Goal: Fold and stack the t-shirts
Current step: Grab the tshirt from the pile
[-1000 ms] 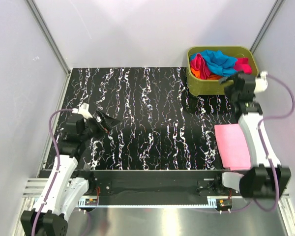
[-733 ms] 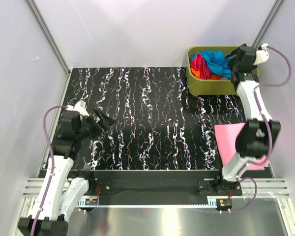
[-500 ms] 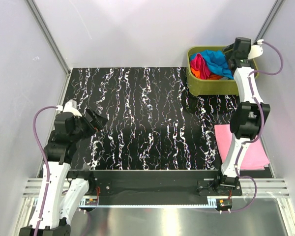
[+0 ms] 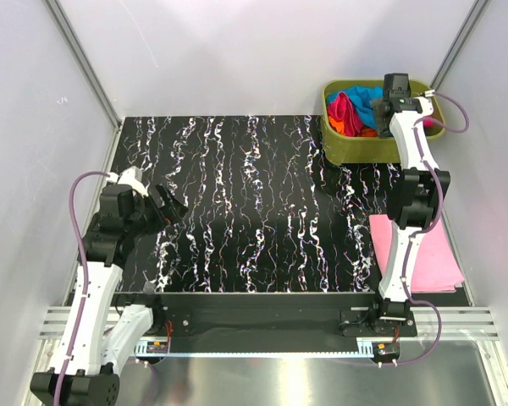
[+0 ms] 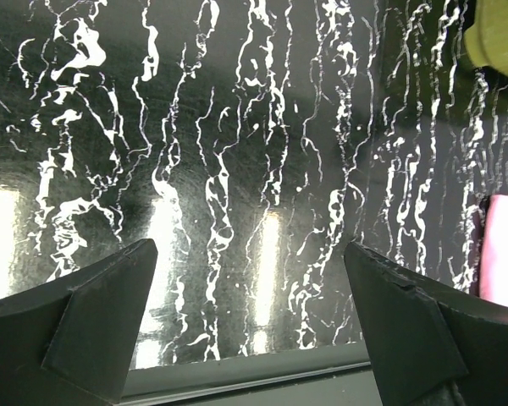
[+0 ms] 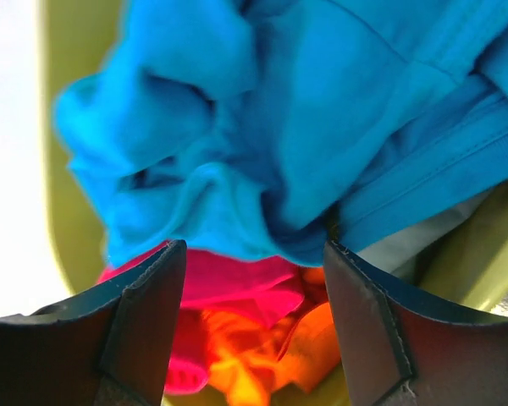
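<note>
The t-shirts are in two places. Most are bunched in a green tub [image 4: 364, 148] at the 1 o'clock corner of the table [image 4: 254, 194]. A blue shirt [image 4: 361, 99] lies on top. A magenta shirt [image 4: 342, 108] is at its 9 o'clock side and an orange shirt [image 4: 349, 127] at about 7 o'clock, against the near wall. One pink shirt [image 4: 444, 262] lies flat and folded on the table at 4 o'clock, near the right edge. The right arm crosses over part of it.

The right gripper [image 4: 388, 108] reaches down into the tub over the pile. In the wrist view the right gripper [image 6: 254, 254] has its fingers [image 6: 144, 321] apart, and a crumpled fold of the blue shirt [image 6: 305, 110] bulges at the gap. I cannot tell whether the fingers press the cloth. Below that fold show the magenta shirt [image 6: 229, 288] and the orange shirt [image 6: 262, 355]. A strip of pale grey cloth [image 6: 406, 245] is at 4 o'clock, and the tub [image 6: 68, 211] wall stands at 9 o'clock.

The left gripper [image 4: 171, 205] hangs over the table at 9 o'clock, well apart from both lots of shirts. Its jaws are spread wide and hold nothing. In its wrist view the left gripper [image 5: 250, 254] looks across the bare table [image 5: 237, 127]. A corner of the tub [image 5: 501, 34] shows at 1 o'clock and the edge of the pink shirt [image 5: 504, 254] at 3 o'clock.
</note>
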Controlling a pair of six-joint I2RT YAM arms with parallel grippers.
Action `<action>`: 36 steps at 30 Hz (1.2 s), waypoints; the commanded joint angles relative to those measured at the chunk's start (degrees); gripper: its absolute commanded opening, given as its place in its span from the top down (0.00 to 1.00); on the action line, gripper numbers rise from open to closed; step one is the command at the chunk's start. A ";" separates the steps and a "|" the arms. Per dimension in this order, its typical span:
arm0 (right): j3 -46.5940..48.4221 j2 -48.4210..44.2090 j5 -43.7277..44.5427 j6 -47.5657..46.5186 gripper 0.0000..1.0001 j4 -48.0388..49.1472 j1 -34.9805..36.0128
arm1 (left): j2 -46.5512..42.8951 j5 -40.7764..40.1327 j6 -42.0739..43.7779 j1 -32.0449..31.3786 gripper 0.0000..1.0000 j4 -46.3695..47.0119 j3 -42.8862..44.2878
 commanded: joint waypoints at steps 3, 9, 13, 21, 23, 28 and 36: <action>5.38 3.28 2.97 1.84 0.28 -2.47 0.21 | 0.96 -3.13 3.35 0.15 0.01 0.82 3.33; 10.30 6.70 3.85 -3.17 0.39 -2.83 0.12 | 1.14 -4.81 4.14 0.23 0.01 0.02 2.36; 11.00 7.67 3.76 -5.45 0.64 -1.96 0.12 | 1.40 -4.46 4.41 0.15 0.01 0.02 2.71; 18.73 8.47 4.99 -13.70 1.00 0.86 0.12 | 0.00 -5.33 5.55 -0.73 0.01 0.11 2.36; 21.81 8.73 5.87 -15.30 1.00 1.30 0.12 | -0.44 -5.51 5.99 -1.26 0.01 0.20 2.10; 26.11 8.03 6.05 -20.04 1.00 5.06 -0.14 | -2.11 -5.42 6.25 -1.70 0.01 -0.15 1.83; 31.66 5.66 7.01 -28.48 1.00 12.46 -0.32 | -4.22 -5.16 5.64 -1.96 0.01 -0.24 0.69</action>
